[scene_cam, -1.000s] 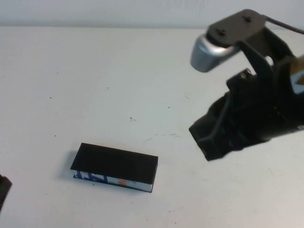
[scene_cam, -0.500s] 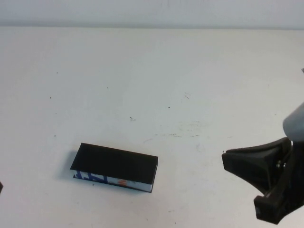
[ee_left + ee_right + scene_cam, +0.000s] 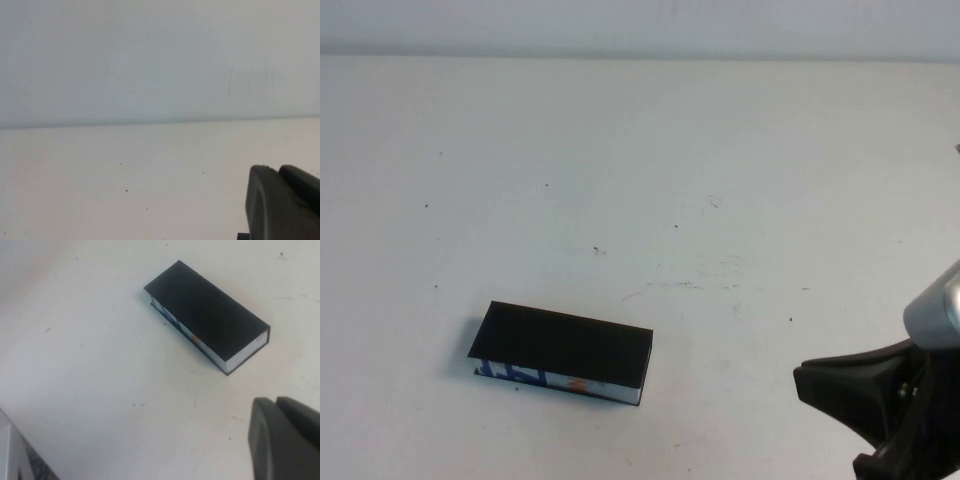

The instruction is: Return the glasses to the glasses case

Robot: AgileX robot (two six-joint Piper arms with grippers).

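Table: plain white top (image 3: 650, 160), a few tiny dark specks and faint scuffs on it, pale wall behind along the far edge.

Glasses case count: one. The glasses case (image 3: 561, 352) sits on the table toward the robot's left and on the near side, lying flat at a slight angle, lid down so the top is just a black rectangle. Blue-and-white print with a small orange mark runs along the long side facing the robot. The right wrist view shows the same box (image 3: 209, 315) from another angle, closed, with the printed edge and a pale short end.

Glasses count: zero that I can spot, no pair out on the table anywhere. Can't tell if they're inside the case since it's shut.

Arm count: one showing from the high view, at the near right corner.

Right gripper: right gripper (image 3: 880, 415) hangs well above the near right corner of the table, well apart from the case, mostly cut off by the edge. Its fingers (image 3: 285, 437) are pressed together with nothing between them.

Left gripper: left gripper (image 3: 282, 202) only shows as a dark bit in its own wrist view, looking across bare table at the wall. Can't tell how its fingers stand.
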